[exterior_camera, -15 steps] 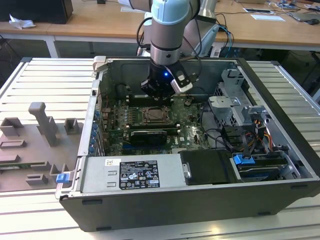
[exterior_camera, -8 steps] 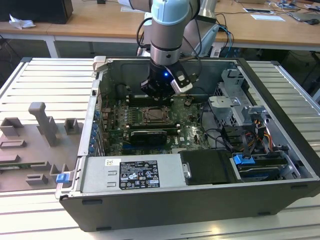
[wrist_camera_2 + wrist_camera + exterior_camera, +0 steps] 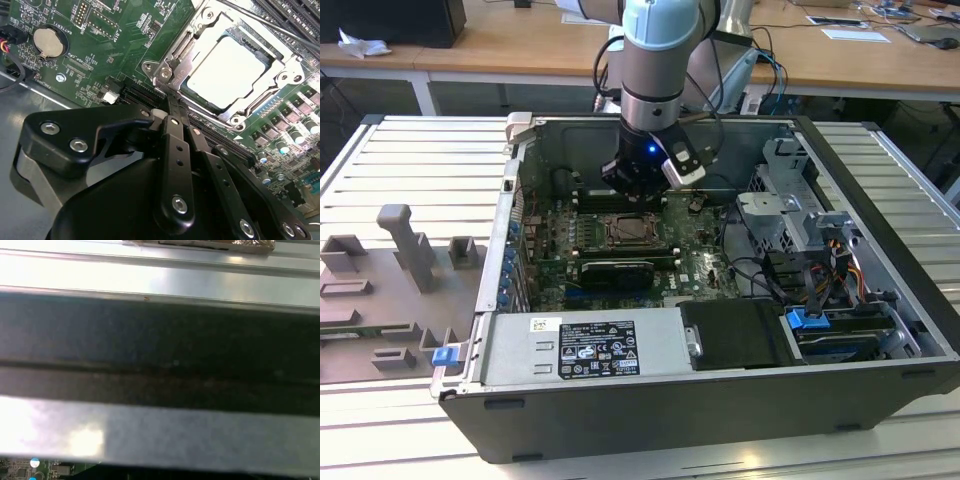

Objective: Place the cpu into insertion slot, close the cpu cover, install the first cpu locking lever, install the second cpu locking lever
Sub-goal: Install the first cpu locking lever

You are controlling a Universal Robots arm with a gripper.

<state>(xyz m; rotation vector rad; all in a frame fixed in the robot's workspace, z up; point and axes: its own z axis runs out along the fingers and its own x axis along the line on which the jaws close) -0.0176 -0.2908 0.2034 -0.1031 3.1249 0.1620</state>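
Currently the gripper (image 3: 172, 107), fingers closed together, hovers just beside the insertion slot (image 3: 170, 67), where the cpu (image 3: 230, 72) sits under the cpu cover (image 3: 252, 107).

In the second wrist view the claw (image 3: 172, 102) covers part of the memory slots beside the insertion slot (image 3: 235, 122), and the picture's edge cuts its linkage off; whether the tips meet cannot be told. In the exterior view the arm (image 3: 655, 60) hides the board behind the socket. The first wrist view is a blurred band of metal and dark casing (image 3: 160, 350).
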